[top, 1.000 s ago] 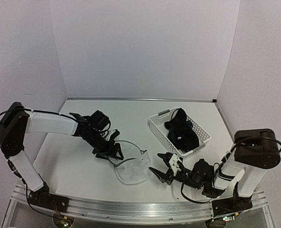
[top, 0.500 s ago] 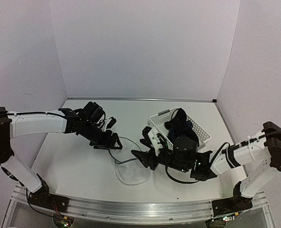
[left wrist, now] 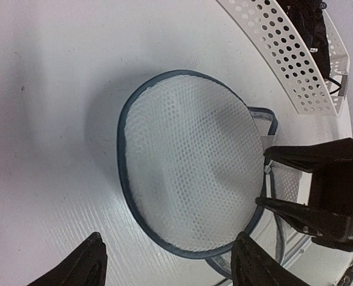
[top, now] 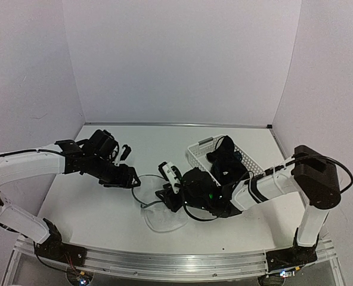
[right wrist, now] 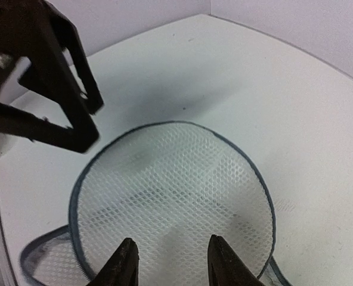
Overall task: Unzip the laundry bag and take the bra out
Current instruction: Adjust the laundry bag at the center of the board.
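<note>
Right gripper (right wrist: 172,250), swung in from the near edge, now straddles the flat laundry bag's (top: 164,217) 4 o'clock rim, jaws narrowing but unpinched. Left gripper (left wrist: 172,262) gapes at 10 o'clock. The bra (top: 229,167) lies in the basket (top: 195,156) beyond, so the bag appears emptied.

Laundry bag (top: 163,219): collapsed flat on table (top: 93,208), front centre. White translucent mesh, 2 round dark-rimmed ends partly overlapping, 1 disc face up. Bra (top: 227,165): dark, bunched heap inside white perforated basket (top: 199,159), right of bag, apart from it.
</note>
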Controlling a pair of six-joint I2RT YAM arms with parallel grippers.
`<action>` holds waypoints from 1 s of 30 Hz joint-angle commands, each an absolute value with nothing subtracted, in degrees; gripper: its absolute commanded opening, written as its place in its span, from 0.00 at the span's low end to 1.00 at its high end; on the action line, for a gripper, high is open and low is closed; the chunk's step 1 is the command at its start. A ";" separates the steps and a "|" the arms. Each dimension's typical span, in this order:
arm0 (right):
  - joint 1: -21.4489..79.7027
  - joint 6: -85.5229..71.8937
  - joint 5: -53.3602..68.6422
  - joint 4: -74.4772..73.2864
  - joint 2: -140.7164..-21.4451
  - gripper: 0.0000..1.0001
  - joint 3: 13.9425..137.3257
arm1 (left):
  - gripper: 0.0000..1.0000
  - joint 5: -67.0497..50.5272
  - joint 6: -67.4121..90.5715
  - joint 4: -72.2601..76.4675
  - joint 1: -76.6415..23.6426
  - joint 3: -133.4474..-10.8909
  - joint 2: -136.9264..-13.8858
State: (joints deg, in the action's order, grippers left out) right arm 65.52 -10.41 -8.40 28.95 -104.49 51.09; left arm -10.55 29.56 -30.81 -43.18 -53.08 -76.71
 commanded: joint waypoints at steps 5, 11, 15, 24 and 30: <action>65.47 -14.67 -5.46 37.06 -110.40 0.39 49.72 | 0.72 -7.09 30.50 -30.65 -43.46 -51.43 -71.15; 66.10 -16.17 -6.22 44.34 -114.39 0.38 45.97 | 0.72 -6.72 30.41 -30.67 -43.41 -51.39 -71.08; 67.60 -15.74 -9.60 47.81 -117.59 0.39 44.98 | 0.72 -6.64 30.32 -30.72 -43.37 -51.83 -71.33; 68.21 -15.22 -20.78 41.18 -127.28 0.43 52.83 | 0.72 -4.91 30.44 -30.67 -43.36 -51.95 -70.96; 64.67 -14.24 -23.37 37.16 -131.27 0.46 59.71 | 0.72 -1.56 31.64 -30.67 -43.42 -51.33 -69.36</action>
State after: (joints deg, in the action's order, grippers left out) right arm 67.85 -14.39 -20.60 46.89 -127.42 56.45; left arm -5.19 30.35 -31.00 -43.20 -51.13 -72.20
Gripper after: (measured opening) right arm 0.459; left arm 0.717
